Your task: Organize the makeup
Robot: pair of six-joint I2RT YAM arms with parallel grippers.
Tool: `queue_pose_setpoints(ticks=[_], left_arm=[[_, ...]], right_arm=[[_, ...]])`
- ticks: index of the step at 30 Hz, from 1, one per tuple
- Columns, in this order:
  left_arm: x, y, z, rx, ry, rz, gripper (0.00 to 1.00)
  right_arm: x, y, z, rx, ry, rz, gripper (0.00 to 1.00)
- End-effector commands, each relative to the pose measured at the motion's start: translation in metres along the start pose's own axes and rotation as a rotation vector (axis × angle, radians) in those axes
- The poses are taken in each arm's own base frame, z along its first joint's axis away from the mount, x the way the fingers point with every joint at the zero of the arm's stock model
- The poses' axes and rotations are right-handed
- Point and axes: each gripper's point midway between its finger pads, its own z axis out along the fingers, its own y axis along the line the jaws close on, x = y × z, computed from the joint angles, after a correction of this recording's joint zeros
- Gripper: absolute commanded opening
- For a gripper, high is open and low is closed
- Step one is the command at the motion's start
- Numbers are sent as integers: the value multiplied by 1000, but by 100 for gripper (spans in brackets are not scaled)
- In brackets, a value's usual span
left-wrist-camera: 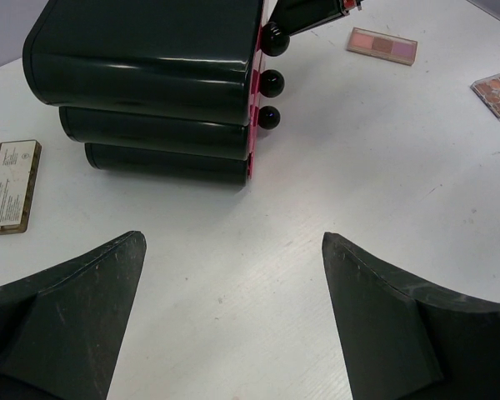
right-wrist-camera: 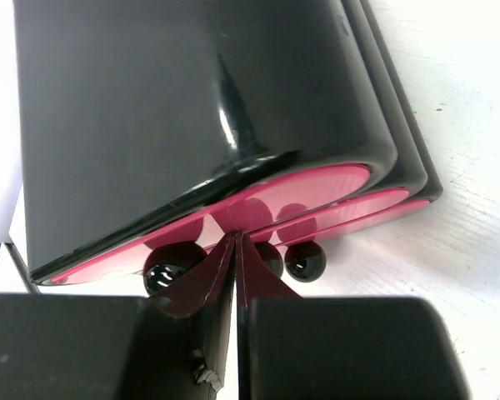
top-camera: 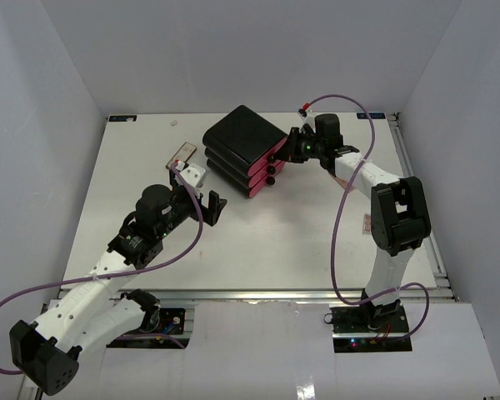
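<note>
A slim tan case lies flat on the table left of the black box and shows at the left of the left wrist view. A pink palette and a multicolour palette lie right of the box; one shows by the right arm. My left gripper is open and empty, high over bare table in front of the box. My right gripper is shut, its tips against the top drawer's pink front between the knobs. No bottles or lipsticks show.
The big black box with three pink drawers and round black knobs stands at the back centre, drawers facing right. White walls enclose the table. The right arm's purple cable loops over the right half.
</note>
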Motion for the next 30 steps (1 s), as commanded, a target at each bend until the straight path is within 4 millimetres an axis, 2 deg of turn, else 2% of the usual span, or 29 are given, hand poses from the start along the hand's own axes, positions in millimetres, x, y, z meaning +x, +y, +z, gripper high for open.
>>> queue_pose_setpoints(ticks=[1,6,11,12,14,15,17,24,30], left_arm=[[-4,3,-1,-8,-18,6,98],[-5,2,-1,-6,-21,6,98],[-6,1,-2,-2,-23,5,98],[-6,1,-2,0,-23,4,98],[-7,0,-2,6,-26,3,98],[-6,0,-2,6,-24,3,98],[-6,0,-1,6,-25,3,98],[-3,2,0,-5,-16,4,98],[-1,3,2,-6,-8,5,98]], right_arm=[[-17,7,9,-15,-37,-13,9],[-14,9,4,-31,-38,-49,9],[-4,4,-15,9,-52,-171,11],[3,0,-19,19,-46,-200,13],[12,-5,-23,24,-38,-231,19],[16,-7,-23,22,-30,-242,28],[25,-12,-23,6,-11,-260,38],[32,-9,-11,-75,6,-258,64],[31,-11,3,-111,12,-222,70]])
